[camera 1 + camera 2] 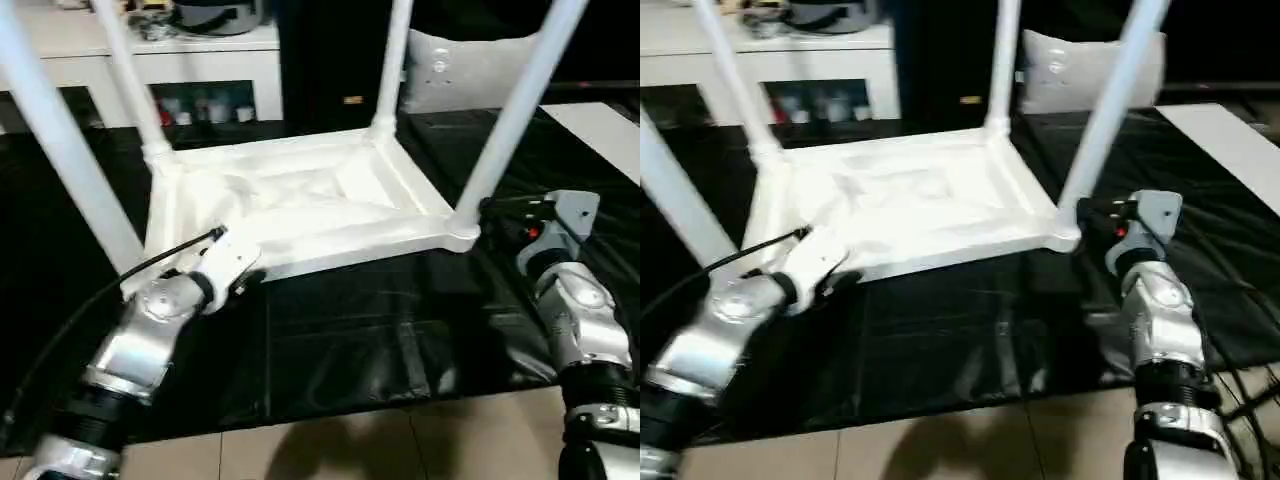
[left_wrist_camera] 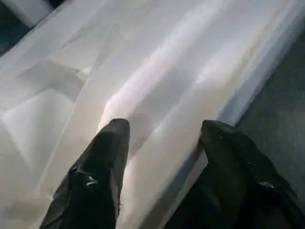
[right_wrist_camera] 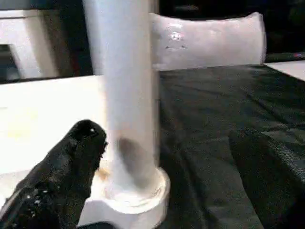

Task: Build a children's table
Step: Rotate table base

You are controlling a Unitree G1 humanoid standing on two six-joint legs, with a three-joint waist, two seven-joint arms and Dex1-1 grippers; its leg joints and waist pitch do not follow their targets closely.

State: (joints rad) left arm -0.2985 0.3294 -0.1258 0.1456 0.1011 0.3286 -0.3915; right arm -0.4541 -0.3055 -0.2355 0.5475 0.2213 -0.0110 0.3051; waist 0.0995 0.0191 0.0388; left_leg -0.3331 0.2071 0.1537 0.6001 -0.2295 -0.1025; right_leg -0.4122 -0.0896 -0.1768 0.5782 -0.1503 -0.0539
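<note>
- As the children's table point(image 1: 300, 205) lies upside down on the black sheet point(image 1: 380, 340), we see its ribbed underside facing up and all four legs standing in the corner sockets.
- The near-left leg point(image 1: 55, 140) and the near-right leg point(image 1: 515, 115) rise steeply out of the top of the head views; the far-left leg point(image 1: 130, 80) and the far-right leg point(image 1: 392, 65) stand behind them.
- We find the left gripper point(image 2: 162, 138) at the near edge of the tabletop, close to the near-left corner. Its two black fingers point(image 2: 102, 167) stand apart, one over the ribbed underside and one past the rim; we cannot tell whether either touches the plastic.
- The right gripper point(image 3: 167, 143) sits at the near-right corner socket point(image 3: 138, 191). Its jaws are spread wide, with the near-right leg between them: one finger point(image 3: 66, 176) is just beside the base of the leg and the other is well apart from it. Nothing is clamped.
- Behind the table we see a white cabinet point(image 1: 150, 60) with shelves and a white pillow point(image 1: 470, 70).
- Pale floor tiles point(image 1: 330, 450) show at the near edge of the black sheet.
</note>
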